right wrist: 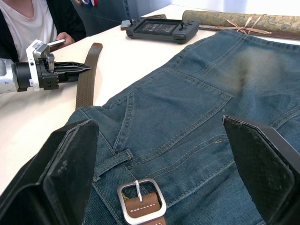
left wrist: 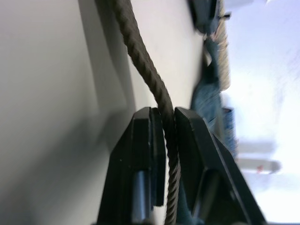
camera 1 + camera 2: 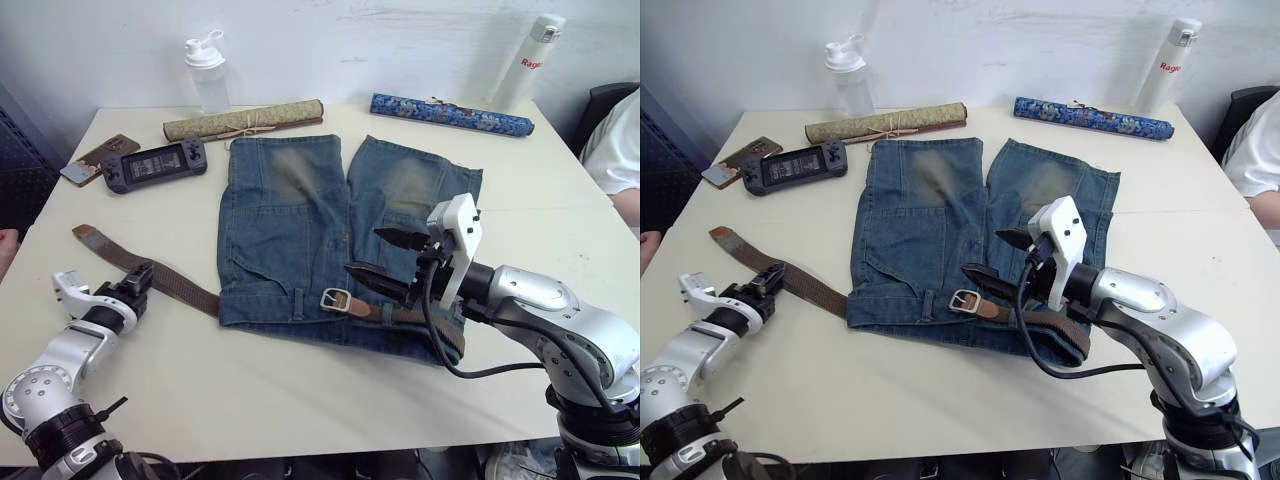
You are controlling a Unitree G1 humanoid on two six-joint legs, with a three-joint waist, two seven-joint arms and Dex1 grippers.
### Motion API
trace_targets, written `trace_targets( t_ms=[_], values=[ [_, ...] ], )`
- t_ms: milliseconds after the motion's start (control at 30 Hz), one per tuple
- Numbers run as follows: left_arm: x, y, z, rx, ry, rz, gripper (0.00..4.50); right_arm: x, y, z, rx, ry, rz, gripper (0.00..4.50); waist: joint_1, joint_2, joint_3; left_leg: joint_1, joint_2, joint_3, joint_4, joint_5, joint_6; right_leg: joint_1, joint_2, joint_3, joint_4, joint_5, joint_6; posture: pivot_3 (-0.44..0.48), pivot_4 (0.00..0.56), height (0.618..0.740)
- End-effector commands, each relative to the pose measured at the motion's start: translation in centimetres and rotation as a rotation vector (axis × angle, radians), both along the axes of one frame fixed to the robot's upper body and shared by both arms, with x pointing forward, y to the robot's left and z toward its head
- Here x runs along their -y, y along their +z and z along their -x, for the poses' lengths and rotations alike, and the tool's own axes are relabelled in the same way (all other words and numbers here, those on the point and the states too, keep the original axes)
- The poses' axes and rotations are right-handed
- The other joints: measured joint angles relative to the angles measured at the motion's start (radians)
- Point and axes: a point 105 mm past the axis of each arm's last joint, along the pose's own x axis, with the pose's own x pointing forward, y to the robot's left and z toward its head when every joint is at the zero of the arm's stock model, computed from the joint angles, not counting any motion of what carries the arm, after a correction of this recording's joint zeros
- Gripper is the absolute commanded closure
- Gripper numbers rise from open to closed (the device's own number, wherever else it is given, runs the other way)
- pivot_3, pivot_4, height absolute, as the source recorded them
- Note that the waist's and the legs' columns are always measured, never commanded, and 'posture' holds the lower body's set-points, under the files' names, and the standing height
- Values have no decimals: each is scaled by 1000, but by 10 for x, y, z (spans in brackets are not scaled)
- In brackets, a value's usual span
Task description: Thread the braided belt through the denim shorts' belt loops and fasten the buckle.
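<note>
The denim shorts (image 3: 330, 245) lie flat on the white worktop (image 3: 300, 400), waistband toward the near edge and legs pointing far. The braided belt (image 3: 170, 278) runs from its tan tip at the left, across the bare worktop, and along the waistband, where it passes under at least one of the belt loops (image 3: 297, 303). The buckle (image 3: 335, 299) rests on the waistband near the middle. The left hand (image 3: 137, 278) is clenched on the belt's free stretch left of the shorts; the left wrist view shows the strap pinched between both fingers (image 2: 149, 154). The right hand (image 3: 388, 256) hangs released, fingers spread wide, well above the shorts. Along the far edge lie a game console (image 3: 153, 163), two rolled scrolls (image 3: 243, 120) and two bottles (image 3: 207, 73).
</note>
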Motion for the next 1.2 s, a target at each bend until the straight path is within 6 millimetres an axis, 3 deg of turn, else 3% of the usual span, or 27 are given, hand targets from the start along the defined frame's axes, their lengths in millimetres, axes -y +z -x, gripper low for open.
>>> trace_targets(
  t_ms=[33, 133, 167, 267, 367, 500, 633, 833, 967, 1200],
  values=[
    [35, 55, -11, 196, -122, -389, 3593, 3, 13, 4, 63, 1, -4, 0, 0, -4, 3, 0, 0, 0, 0, 0, 0, 0, 0, 0, 0, 0, 0, 0, 150, 717],
    [72, 94, -14, 404, -206, -897, 3593, 5, 14, 3, 67, -4, 5, 0, -4, -7, 4, -2, 0, 1, 0, 0, 0, 0, 1, 0, -3, 1, 0, 0, 150, 717],
    [98, 103, -9, 534, -290, -1180, 3593, 5, 14, 3, 71, -6, 11, 0, -5, -7, 5, -2, 0, 1, 0, -1, -1, -1, 1, 1, -3, 1, 1, 0, 150, 717],
    [156, 93, 14, 861, -542, -1755, 3593, 7, 13, 2, 79, -14, 32, 0, -8, -2, 6, -1, -1, 5, -5, -1, -1, -2, 2, 2, -7, 1, 1, 0, 150, 717],
    [174, 60, 35, 1115, -742, -2101, 3593, 7, 12, 1, 83, -18, 38, 0, -14, 2, 7, 0, -1, 12, -14, -1, -1, -6, 2, 1, -12, 1, 1, 0, 150, 717],
    [161, 12, 42, 1114, -932, -2206, 3593, 7, 13, 0, 89, -22, 38, 0, -30, 3, 8, -3, 3, 19, -16, 0, -2, -16, 5, 2, -10, 0, -1, 0, 150, 717],
    [143, -15, 42, 1051, -1050, -2288, 3593, 12, 12, -2, 120, -51, 91, 0, -28, 3, 8, -3, 6, 20, -14, 0, -2, -17, 6, 2, -8, 0, -1, 0, 150, 717],
    [140, -10, 26, 1010, -957, -2310, 3593, -9, -10, 3, 513, 130, 593, 0, -37, 4, 8, 0, 3, 23, -10, -2, 4, -16, 1, 7, -2, 1, 1, 0, 150, 717],
    [143, -16, 24, 1007, -968, -2305, 3593, -15, -29, -25, 803, 187, 870, 0, -48, 4, 8, 1, 4, 23, -10, 1, 1, -17, 1, 6, 1, 1, 1, 0, 150, 717],
    [149, -15, 20, 1032, -933, -2316, 3593, -16, -50, -65, 881, 314, 1058, 0, -51, 4, 8, 1, 3, 24, -4, 3, 3, -16, 1, 7, 5, 1, 1, 0, 150, 717]
  ],
)
